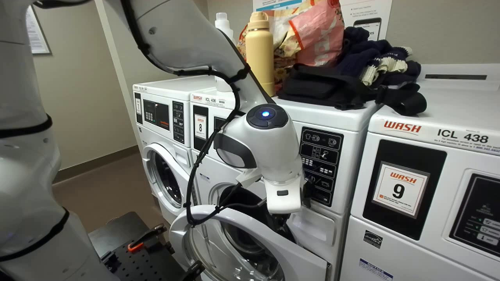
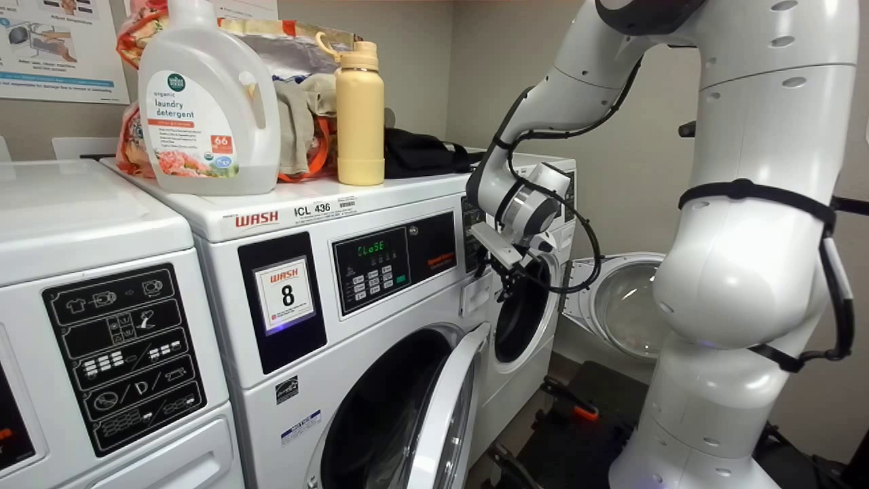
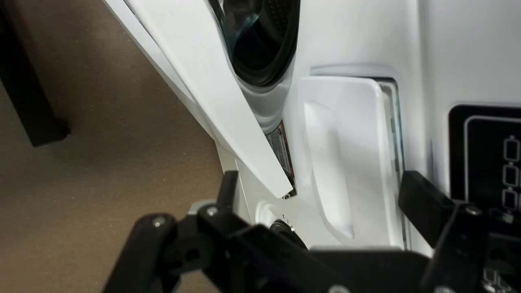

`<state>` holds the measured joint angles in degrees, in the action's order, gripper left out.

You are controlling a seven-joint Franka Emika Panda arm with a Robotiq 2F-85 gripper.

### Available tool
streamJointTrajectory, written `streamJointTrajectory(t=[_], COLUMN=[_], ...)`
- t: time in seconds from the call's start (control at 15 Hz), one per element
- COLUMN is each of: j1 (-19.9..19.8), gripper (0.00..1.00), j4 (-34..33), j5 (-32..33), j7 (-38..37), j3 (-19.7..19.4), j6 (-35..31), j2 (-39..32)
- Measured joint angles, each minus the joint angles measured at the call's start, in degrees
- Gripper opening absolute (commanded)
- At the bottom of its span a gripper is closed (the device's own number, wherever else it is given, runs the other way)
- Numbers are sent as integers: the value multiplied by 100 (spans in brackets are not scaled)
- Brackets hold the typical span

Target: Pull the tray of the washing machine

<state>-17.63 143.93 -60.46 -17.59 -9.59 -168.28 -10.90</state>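
Observation:
The white washing machine with the "8" sticker (image 2: pixel 366 333) has its round glass door open; the door (image 1: pixel 297 261) also shows in the wrist view (image 3: pixel 228 101). The tray (image 3: pixel 362 150) has a flat white front with a scooped handle and is fully shut, with only a seam along its edges. It also shows in both exterior views (image 1: pixel 312 228) (image 2: pixel 475 297), below the black button panel (image 1: pixel 322 168). My gripper (image 3: pixel 321 185) is open and empty, close to the tray. One finger is beside the tray's panel-side edge, the other beyond its handle side. Whether they touch it I cannot tell.
The "9" machine (image 1: pixel 394 242) stands beside it; on the opposite side a machine has its door (image 2: pixel 631 305) open. A detergent jug (image 2: pixel 210 102), yellow bottle (image 2: pixel 360 115) and black bag (image 1: pixel 324 86) stand on top. A dark cart (image 1: pixel 136 249) is near the arm's base.

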Motion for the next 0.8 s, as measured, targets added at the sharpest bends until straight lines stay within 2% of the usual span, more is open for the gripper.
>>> streamJointTrajectory(t=[0.33,0.8], j1=[-3,-10], gripper=[100,100], j4=[-62,-94], j5=[-491,-454], j7=[524,766], j3=[18,5], j6=[-2,-2], j2=[-62,-139])
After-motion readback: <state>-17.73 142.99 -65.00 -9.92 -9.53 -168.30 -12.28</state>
